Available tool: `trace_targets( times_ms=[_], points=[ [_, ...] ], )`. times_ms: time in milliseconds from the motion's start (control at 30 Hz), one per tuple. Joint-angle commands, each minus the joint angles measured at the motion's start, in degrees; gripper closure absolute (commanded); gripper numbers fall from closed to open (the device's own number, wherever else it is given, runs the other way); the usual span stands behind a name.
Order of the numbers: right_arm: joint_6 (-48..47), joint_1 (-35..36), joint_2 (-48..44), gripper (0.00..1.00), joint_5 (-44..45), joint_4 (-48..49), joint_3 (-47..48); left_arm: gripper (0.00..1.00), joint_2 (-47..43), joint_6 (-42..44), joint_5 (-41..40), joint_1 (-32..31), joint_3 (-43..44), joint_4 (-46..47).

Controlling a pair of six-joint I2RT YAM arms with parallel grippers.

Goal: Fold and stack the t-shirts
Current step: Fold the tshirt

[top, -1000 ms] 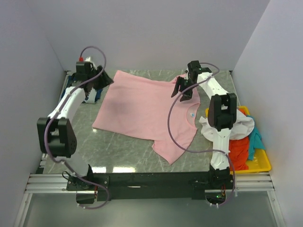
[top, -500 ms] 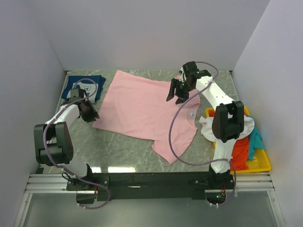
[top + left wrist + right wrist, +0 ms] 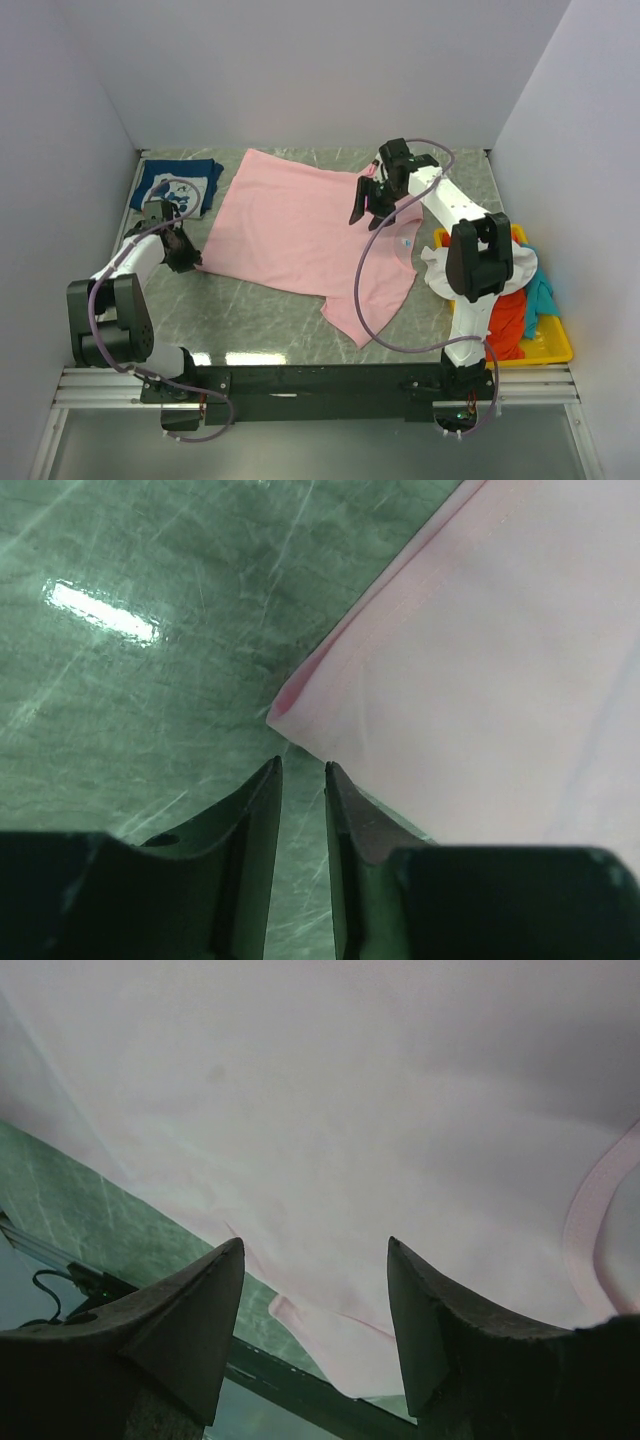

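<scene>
We see the pink tee [image 3: 305, 235] spread flat mid-table. Left gripper [image 3: 301, 773], jaws nearly closed on nothing, sits low just off its near-left hem corner. Right gripper [image 3: 314, 1260] hovers spread wide over its far-right part. Navy tee [image 3: 178, 186] lies far left.

We're looking at our two arms: white link shells, chunky black joint housings, a mauve cable looping along each. Left gripper [image 3: 300, 770] and right gripper [image 3: 315, 1260] carry black, wedge-shaped tapering fingers.
</scene>
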Motion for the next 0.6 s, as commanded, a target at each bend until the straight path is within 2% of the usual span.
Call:
trace_targets(
  times_ms=[0,233,567],
  points=[
    [-1.0,0.7,-4.0,0.34,0.2,-0.2,-0.2,0.71,0.8,0.3,0.9,0.1,0.4,2.1],
    [-0.8,1.2,-5.5,0.34,0.3,0.0,-1.6,0.71,5.2,-0.1,1.5,0.4,1.9,3.4],
    [-0.6,1.4,-8.0,0.34,0.5,0.7,-5.0,0.67,5.9,-0.2,0.9,0.4,0.7,4.3]
  ],
)
